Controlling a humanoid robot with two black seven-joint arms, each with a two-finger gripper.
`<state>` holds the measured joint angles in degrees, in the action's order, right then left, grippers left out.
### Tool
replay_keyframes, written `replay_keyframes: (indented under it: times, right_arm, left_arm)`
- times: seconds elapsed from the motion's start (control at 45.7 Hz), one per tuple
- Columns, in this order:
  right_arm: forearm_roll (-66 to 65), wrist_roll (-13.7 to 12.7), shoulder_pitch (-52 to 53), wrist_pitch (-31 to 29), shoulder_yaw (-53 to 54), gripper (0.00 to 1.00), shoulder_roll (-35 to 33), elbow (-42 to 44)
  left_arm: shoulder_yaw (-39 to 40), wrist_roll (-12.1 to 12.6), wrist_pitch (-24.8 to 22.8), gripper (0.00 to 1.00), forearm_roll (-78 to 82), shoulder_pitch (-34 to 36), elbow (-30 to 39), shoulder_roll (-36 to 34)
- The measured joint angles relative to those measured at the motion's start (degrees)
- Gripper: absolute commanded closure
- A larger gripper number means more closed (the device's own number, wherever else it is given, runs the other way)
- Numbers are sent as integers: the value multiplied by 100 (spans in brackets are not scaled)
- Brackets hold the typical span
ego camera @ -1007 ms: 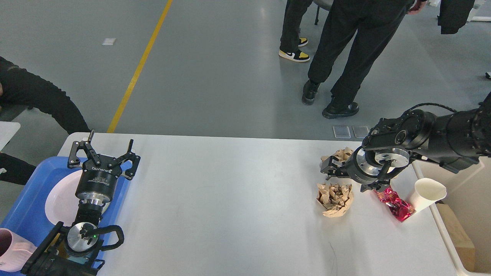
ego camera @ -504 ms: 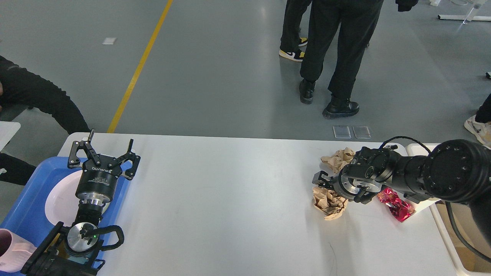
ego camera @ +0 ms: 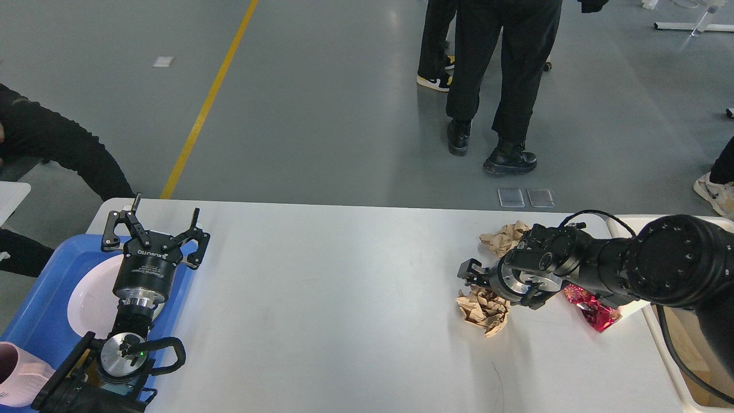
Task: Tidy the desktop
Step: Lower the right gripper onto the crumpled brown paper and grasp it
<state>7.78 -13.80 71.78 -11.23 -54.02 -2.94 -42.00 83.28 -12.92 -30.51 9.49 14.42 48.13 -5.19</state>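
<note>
The white desktop (ego camera: 344, 298) fills the lower view. On its right side, my right gripper (ego camera: 468, 273) is low over the top edge of a crumpled brown paper wad (ego camera: 483, 308), seen dark and end-on, so its fingers cannot be told apart. A second brown paper wad (ego camera: 503, 236) lies behind the right arm. A red foil wrapper (ego camera: 594, 308) lies partly under the arm. At the left my left gripper (ego camera: 164, 215) stands open and holds nothing, above the edge of a blue tray (ego camera: 34, 321).
The blue tray holds a white plate (ego camera: 92, 298), and a pink cup (ego camera: 17, 373) sits at its near corner. A cream bin (ego camera: 682, 350) stands off the right edge. People stand on the floor beyond the table.
My right arm has swung down and to the left. The near paper wad has shifted left with the gripper. The paper cup is now hidden behind the arm. The left arm has not moved.
</note>
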Motion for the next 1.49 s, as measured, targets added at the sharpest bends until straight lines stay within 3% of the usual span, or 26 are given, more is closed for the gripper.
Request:
replay_keyframes:
  times: [0.438,0.635,0.723,0.854,1.336,1.489]
  right_arm:
    - [19,-12,-88,-252,-12,2,64,-12]
    - [29,-13,-228,-243,18,51,59,11]
    - [42,-17,-254,-236,32,80,58,2]
    - [225,-17,-255,-203,70,100,55,-27]
    - [434,-8,-18,-338,67,100,-40,-448]
    - [434,-8,654,-651,-6,100,-378,-1142]
  left_arm:
    - [0,0,0,4,0,0,-1,0]
    - [0,0,0,4,0,0,-2,0]
    - [0,0,0,4,0,0,-2,0]
    - [0,0,0,4,0,0,-2,0]
    - [2,0,1,4,1,0,-2,0]
    - [0,0,1,4,1,0,-2,0]
